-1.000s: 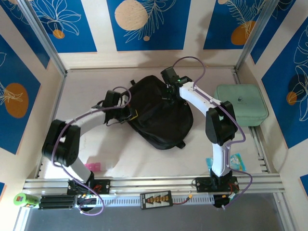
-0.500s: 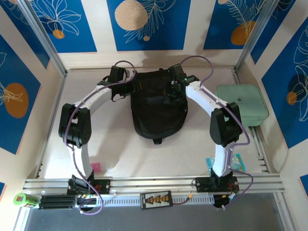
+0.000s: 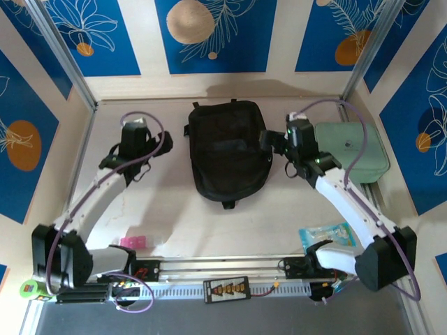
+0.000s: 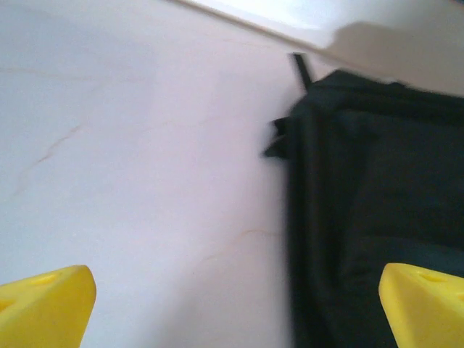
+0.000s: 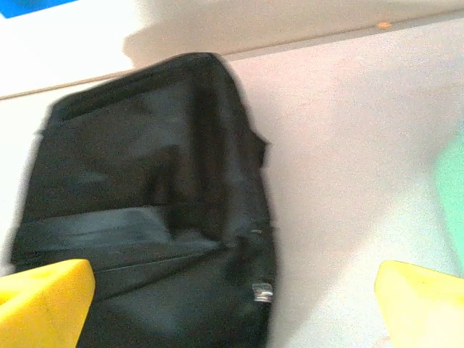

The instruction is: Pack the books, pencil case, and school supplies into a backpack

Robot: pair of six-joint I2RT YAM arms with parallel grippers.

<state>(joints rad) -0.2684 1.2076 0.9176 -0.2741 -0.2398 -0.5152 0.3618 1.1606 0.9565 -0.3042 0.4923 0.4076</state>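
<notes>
Two grippers are seen flanking the backpack [image 3: 225, 150], one on each side, and neither is touching it. The backpack is laid flat on the table [image 3: 174, 216] between them. It is made of soft black fabric, squared at the far end and rounded at the near end, where a small tab [image 3: 223, 204] sticks out. A flat band is seen running across its face in the right wrist view, with a small metal pull [image 5: 261, 292] below it.

The left gripper [image 4: 233, 304] is held just left of the backpack, its yellow fingers [image 4: 43, 308] spread wide with nothing between them. The right gripper [image 5: 233, 304] is held just right of the backpack, likewise spread wide and empty. A mint-green case [image 3: 349, 150] is set further right of the backpack.
</notes>
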